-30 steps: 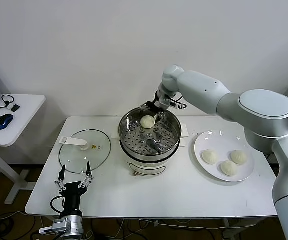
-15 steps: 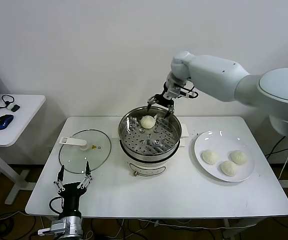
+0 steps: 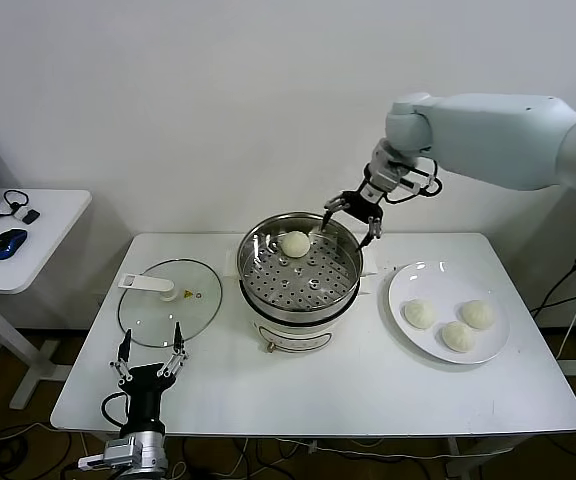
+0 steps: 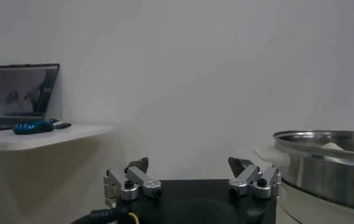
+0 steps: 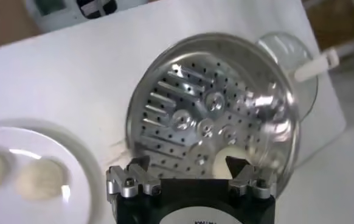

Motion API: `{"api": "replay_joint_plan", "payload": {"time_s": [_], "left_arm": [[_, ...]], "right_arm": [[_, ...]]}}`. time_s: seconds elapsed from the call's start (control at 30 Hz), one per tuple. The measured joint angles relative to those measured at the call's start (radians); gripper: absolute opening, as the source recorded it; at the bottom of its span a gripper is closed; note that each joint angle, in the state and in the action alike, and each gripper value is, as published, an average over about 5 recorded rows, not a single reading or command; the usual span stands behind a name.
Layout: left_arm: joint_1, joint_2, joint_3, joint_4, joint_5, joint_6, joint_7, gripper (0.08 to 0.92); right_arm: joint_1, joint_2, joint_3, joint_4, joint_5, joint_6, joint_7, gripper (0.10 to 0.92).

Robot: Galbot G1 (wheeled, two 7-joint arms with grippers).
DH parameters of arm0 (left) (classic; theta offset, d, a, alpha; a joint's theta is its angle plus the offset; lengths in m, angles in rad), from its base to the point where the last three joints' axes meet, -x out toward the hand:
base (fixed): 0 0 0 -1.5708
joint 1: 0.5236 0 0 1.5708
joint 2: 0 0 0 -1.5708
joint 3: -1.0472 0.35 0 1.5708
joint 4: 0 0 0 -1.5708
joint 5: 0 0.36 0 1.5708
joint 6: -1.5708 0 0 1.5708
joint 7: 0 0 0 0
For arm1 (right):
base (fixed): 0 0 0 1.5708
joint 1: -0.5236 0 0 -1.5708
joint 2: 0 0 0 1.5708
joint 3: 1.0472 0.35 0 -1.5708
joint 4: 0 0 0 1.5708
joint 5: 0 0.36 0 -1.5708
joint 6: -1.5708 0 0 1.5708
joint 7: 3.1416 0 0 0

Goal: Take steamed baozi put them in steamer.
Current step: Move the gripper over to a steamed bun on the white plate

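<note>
The steel steamer point(image 3: 300, 270) stands mid-table on its white base. One baozi point(image 3: 295, 243) lies on the perforated tray at the far side; it also shows in the right wrist view point(image 5: 221, 170). Three more baozi point(image 3: 455, 321) lie on the white plate point(image 3: 408, 286) to the right. My right gripper point(image 3: 351, 220) is open and empty, raised above the steamer's far right rim. My left gripper point(image 3: 149, 356) is open and empty, parked at the table's front left edge; it also shows in the left wrist view point(image 4: 191, 171).
A round glass lid point(image 3: 169, 302) with a white handle lies flat left of the steamer. A side table point(image 3: 18, 235) at far left holds a blue mouse point(image 3: 7, 242). A wall stands close behind the table.
My right gripper has lifted and moved right, from over the tray to above the steamer's right rim. The left arm has not moved.
</note>
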Motion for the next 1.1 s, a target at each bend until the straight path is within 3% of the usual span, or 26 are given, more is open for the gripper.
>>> {"api": "replay_joint_plan", "payload": {"time_s": [0.5, 1.1], "left_arm": [[-0.004, 0.0, -0.001, 0.014, -0.006, -0.007, 0.002, 0.823], [-0.006, 0.0, -0.001, 0.027, 0.001, -0.008, 0.003, 0.823]], "right_arm": [[0.079, -0.156, -0.124, 0.178, 0.155, -0.562, -0.038, 0.823], [-0.134, -0.3, 0.001, 0.093, 0.092, -0.758, -0.039, 0.823]]}}
